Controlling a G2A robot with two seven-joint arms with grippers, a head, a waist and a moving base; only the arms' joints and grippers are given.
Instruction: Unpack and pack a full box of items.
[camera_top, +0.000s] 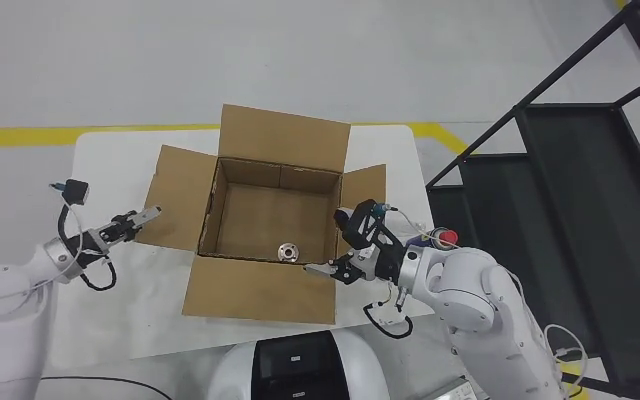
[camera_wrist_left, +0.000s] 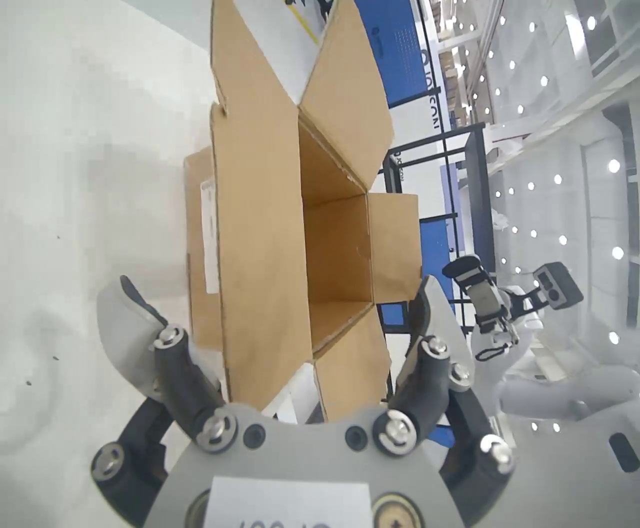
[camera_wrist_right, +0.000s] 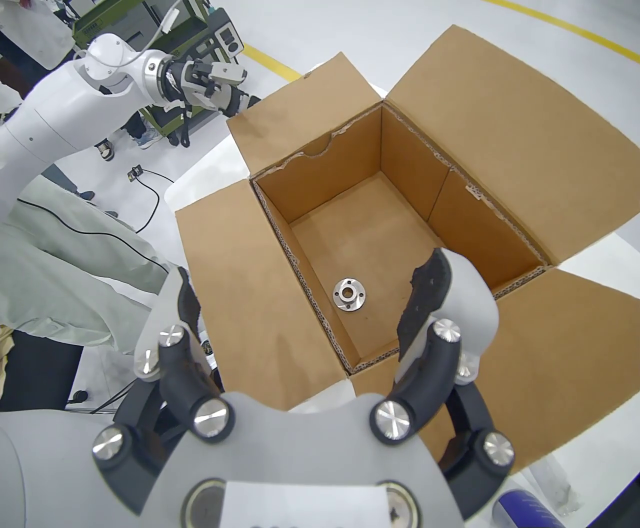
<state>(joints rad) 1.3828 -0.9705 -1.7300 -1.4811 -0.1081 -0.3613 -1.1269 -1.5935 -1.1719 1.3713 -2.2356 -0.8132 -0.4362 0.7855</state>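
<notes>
An open cardboard box (camera_top: 270, 215) stands in the middle of the white table, all flaps folded outward. A small round metal flange (camera_top: 287, 250) lies alone on its floor near the front wall; the right wrist view looks down on the flange (camera_wrist_right: 349, 295). My right gripper (camera_wrist_right: 310, 295) is open, above the box's front right corner, where the top view also has it (camera_top: 333, 242). My left gripper (camera_wrist_left: 277, 305) is open and empty, facing the box (camera_wrist_left: 260, 240) from the side. From above it (camera_top: 148, 214) hovers with its fingertips over the outer edge of the left flap.
A red-capped item (camera_top: 447, 237) lies by the right arm at the table's right edge, and a blue bottle (camera_wrist_right: 525, 505) lies near it. A black metal stair frame (camera_top: 540, 180) stands right of the table. Bare tabletop (camera_top: 120, 300) lies left of the box.
</notes>
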